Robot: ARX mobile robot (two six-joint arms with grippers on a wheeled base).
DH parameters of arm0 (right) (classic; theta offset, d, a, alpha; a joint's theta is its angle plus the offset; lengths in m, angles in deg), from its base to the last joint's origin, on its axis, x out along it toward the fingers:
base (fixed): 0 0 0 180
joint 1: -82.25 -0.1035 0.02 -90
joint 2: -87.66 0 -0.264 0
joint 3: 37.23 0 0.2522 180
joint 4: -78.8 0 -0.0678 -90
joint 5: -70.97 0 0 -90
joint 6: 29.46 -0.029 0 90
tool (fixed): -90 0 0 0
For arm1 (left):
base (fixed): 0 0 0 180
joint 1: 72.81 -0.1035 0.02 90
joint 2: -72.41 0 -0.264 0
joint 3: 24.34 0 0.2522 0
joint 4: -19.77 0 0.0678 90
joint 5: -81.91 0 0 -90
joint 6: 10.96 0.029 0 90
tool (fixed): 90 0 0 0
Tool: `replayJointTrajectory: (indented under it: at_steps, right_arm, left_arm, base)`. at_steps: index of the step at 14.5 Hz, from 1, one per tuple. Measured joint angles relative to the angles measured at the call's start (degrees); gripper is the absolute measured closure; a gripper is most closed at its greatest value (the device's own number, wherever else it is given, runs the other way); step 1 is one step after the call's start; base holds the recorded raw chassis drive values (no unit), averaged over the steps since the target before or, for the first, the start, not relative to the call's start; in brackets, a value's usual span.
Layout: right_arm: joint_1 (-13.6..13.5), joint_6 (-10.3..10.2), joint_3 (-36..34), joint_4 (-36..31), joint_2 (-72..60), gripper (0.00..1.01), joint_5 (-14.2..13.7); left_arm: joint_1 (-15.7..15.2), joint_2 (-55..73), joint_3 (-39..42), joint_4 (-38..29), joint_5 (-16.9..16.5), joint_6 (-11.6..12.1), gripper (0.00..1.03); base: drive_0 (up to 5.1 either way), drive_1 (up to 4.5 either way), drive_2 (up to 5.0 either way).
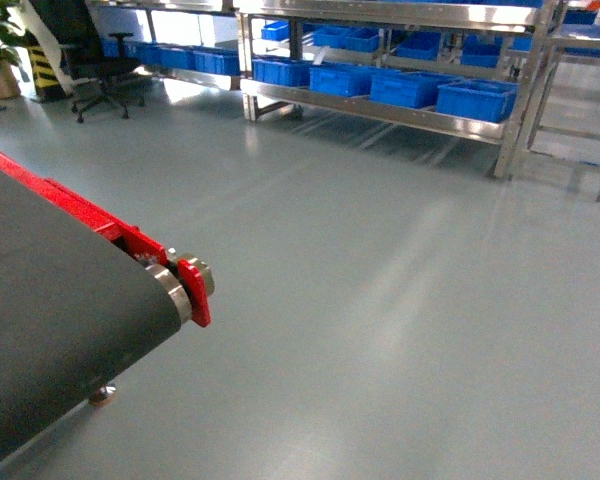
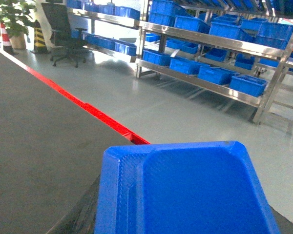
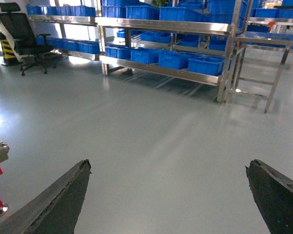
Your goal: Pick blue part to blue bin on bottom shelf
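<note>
While the blue part (image 2: 185,190) is filling the bottom of the left wrist view above the dark conveyor belt (image 2: 34,146), the left jaws are gripping it. The right gripper (image 3: 168,195) is hanging over the grey floor (image 3: 151,131), jaws spread wide and holding nothing. Far across it, blue bins (image 1: 477,99) are sitting on the bottom shelf (image 1: 380,112); no writing is readable.
</note>
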Motion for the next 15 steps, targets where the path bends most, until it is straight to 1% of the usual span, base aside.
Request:
replayJointTrajectory:
  at_steps: [15]
  right_arm:
    - [0.0,0.0,0.0,0.0,0.0,0.03,0.02]
  left_arm:
    - [0.0,0.0,0.0,0.0,0.0,0.0,0.59]
  base:
    - [-1.5,-1.55,-1.5]
